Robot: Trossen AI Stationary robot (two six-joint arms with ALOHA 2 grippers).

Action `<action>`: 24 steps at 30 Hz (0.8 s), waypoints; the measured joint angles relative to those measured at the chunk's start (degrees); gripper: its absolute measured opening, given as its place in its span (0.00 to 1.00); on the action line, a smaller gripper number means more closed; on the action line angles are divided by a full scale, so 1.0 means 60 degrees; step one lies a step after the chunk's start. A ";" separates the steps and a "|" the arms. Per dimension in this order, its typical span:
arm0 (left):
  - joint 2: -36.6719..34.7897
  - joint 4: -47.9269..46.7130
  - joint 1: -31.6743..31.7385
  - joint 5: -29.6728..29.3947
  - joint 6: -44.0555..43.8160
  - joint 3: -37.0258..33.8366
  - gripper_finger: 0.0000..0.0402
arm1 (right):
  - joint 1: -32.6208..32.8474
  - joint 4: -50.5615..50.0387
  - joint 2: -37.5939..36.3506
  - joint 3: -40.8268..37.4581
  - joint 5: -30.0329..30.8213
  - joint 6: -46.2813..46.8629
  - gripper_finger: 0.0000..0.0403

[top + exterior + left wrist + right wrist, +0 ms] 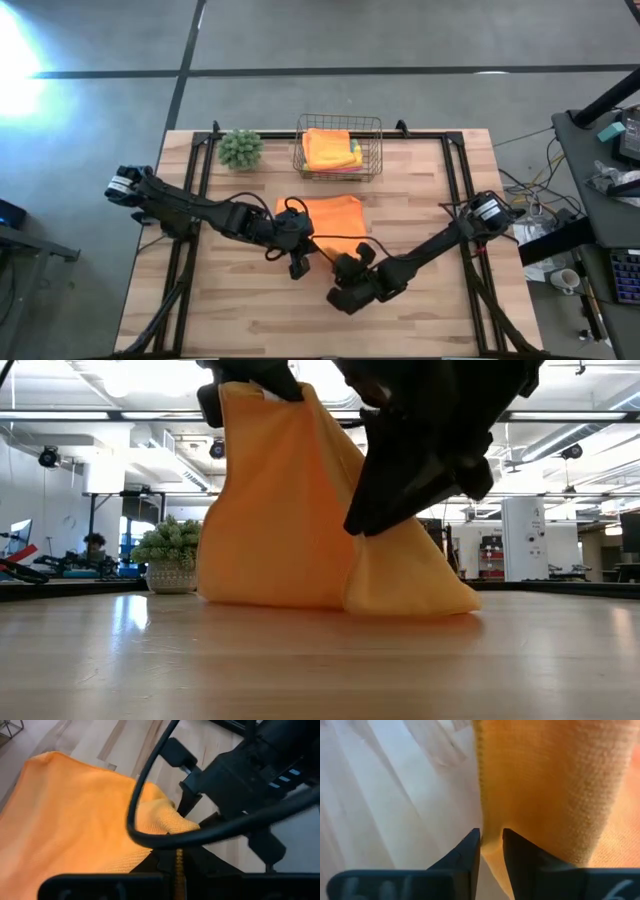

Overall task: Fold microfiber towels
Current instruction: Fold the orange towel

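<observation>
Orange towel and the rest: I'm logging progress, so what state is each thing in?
Orange towel: partly lifted, lower edge on table.
Left claw: shut on orange towel.
Right claw: closing on orange towel's edge.
Wire basket: holds folded towels.
Plant ball: upright, untouched.

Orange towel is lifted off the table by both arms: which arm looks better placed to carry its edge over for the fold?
Left, probably. The left hand is already shut on the orange towel edge, holding it up. The right hand has its fingers around an edge but is only now closing.
</observation>
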 joint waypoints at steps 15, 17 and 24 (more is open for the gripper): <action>-0.0004 0.0021 0.0000 -0.0020 0.0515 -0.0007 0.00 | 0.0068 -0.0161 -0.0162 -0.0021 -0.0079 -0.0380 0.02; -0.0004 -0.0009 0.0001 -0.0018 0.0699 -0.0011 0.00 | 0.0175 -0.0346 -0.0327 0.0069 -0.0385 -0.0394 0.02; -0.0117 -0.0727 -0.0005 0.0250 0.1237 -0.0011 0.00 | 0.0607 -0.1557 -0.0973 0.0460 -0.1275 0.0186 0.02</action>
